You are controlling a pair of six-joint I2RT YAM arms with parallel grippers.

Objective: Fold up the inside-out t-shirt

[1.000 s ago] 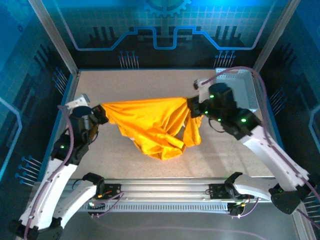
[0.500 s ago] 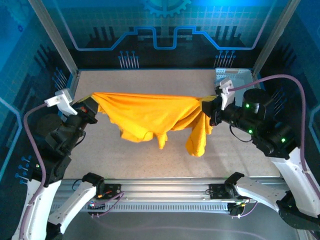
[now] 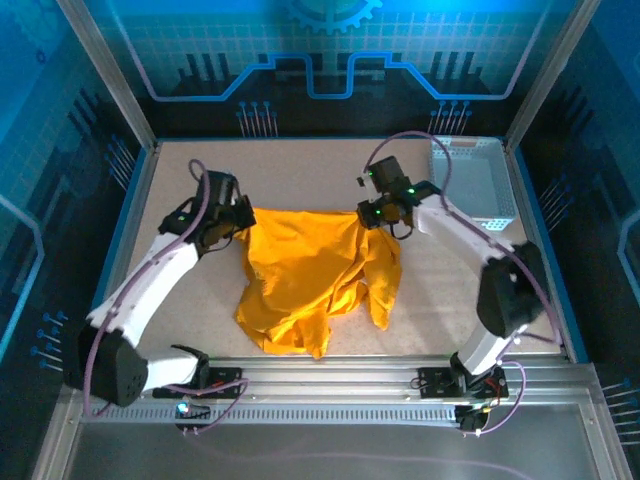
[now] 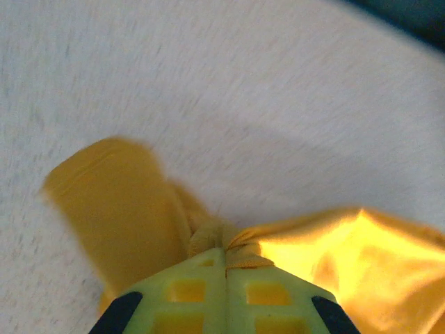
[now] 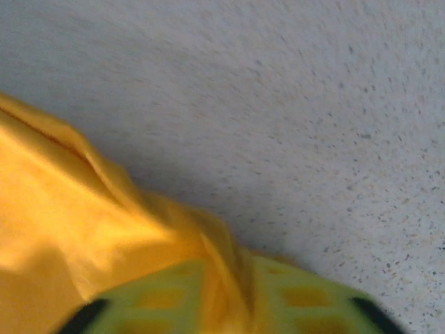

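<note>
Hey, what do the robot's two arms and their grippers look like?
The left arm and right arm have white links with black joints. A thin mauve cable loops along each. Small green lights glow on the right wrist. The left gripper and right gripper have yellow-green fingers with square recesses and black bases.

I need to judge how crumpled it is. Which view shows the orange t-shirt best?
Top external: the whole t-shirt is visible, hanging in folds between the grippers. Left wrist gives a bunched corner in shut jaws; right wrist, folds at its jaws.
</note>
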